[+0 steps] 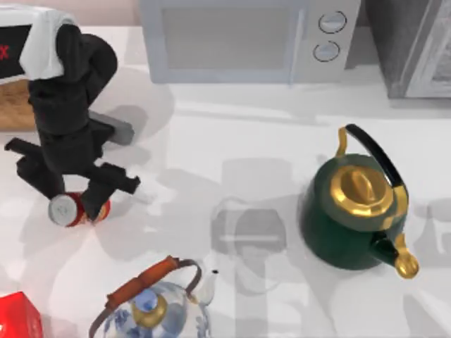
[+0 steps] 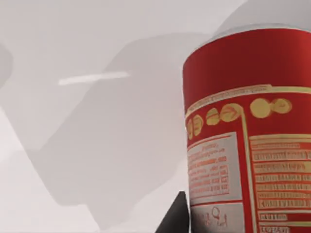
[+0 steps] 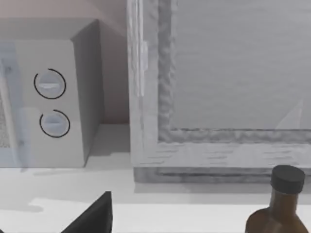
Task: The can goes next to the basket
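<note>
The red can (image 1: 76, 209) with a silver end lies on its side at the table's left, near the front. My left gripper (image 1: 72, 196) reaches down over it with a black finger on each side, shut on the can. In the left wrist view the can (image 2: 248, 136) looms close, its gold bands and label showing, with one dark fingertip (image 2: 175, 216) against its side. A tan-brown piece of the basket (image 1: 13, 105) shows at the left edge behind my left arm; the rest of it is hidden. One finger (image 3: 92, 216) of my parked right gripper stands far to the side.
A microwave (image 1: 246, 39) and a grey cabinet (image 1: 416, 46) line the back. A dark green kettle (image 1: 356, 211) with a gold lid stands right, a blue-and-white teapot (image 1: 151, 310) at the front, a red box (image 1: 17, 317) front left, a brown bottle (image 3: 274, 208).
</note>
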Controlling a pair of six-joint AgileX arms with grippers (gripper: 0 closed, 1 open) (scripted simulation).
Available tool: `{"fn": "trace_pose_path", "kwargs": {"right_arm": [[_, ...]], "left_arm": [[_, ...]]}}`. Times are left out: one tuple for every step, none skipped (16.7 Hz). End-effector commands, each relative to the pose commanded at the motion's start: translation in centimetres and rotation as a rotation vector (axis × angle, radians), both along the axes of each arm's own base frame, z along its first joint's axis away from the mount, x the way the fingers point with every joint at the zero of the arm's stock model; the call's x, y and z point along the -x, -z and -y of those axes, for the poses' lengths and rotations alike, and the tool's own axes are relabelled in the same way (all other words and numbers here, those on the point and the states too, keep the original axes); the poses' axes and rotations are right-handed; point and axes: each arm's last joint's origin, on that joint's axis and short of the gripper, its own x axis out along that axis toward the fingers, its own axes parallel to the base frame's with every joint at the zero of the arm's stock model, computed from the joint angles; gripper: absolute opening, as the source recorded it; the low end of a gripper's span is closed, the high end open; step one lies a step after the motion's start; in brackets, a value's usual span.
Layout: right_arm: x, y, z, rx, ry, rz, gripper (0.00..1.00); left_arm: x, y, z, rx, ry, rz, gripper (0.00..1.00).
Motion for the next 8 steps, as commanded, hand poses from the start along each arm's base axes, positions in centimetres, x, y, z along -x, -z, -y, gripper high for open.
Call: {"fn": "trace_pose_path", "kwargs": {"right_arm": [[0.0, 0.0, 0.0, 0.0, 0.0, 0.0, 1.0], [0.0, 0.0, 0.0, 0.0, 0.0, 0.0, 1.0], [0.0, 0.0, 0.0, 0.0, 0.0, 0.0, 1.0], [0.0, 0.0, 0.0, 0.0, 0.0, 0.0, 1.0], [0.0, 0.0, 0.0, 0.0, 0.0, 0.0, 1.0], [0.0, 0.0, 0.0, 0.0, 0.0, 0.0, 1.0], [0.0, 0.0, 0.0, 0.0, 0.0, 0.0, 1.0], [0.0, 0.0, 0.0, 0.0, 0.0, 0.0, 1.0]], "left_arm": [[-0.1, -0.2, -2.2, -0.004, -0.08, 0.006, 0.0], [-0.2, -0.4, -4.5, -0.002, -0.161, 0.021, 0.0], [-0.4, -0.7, -6.5, 0.004, -0.23, 0.044, 0.0], [-0.5, -1.1, -8.1, 0.013, -0.285, 0.077, 0.0], [-0.8, -1.6, -9.5, 0.024, -0.326, 0.115, 0.0], [-1.0, -2.0, -10.4, 0.035, -0.355, 0.151, 0.0], [-1.3, -2.3, -11.1, 0.043, -0.372, 0.178, 0.0], [-1.4, -2.5, -11.3, 0.046, -0.378, 0.19, 0.0]]}}
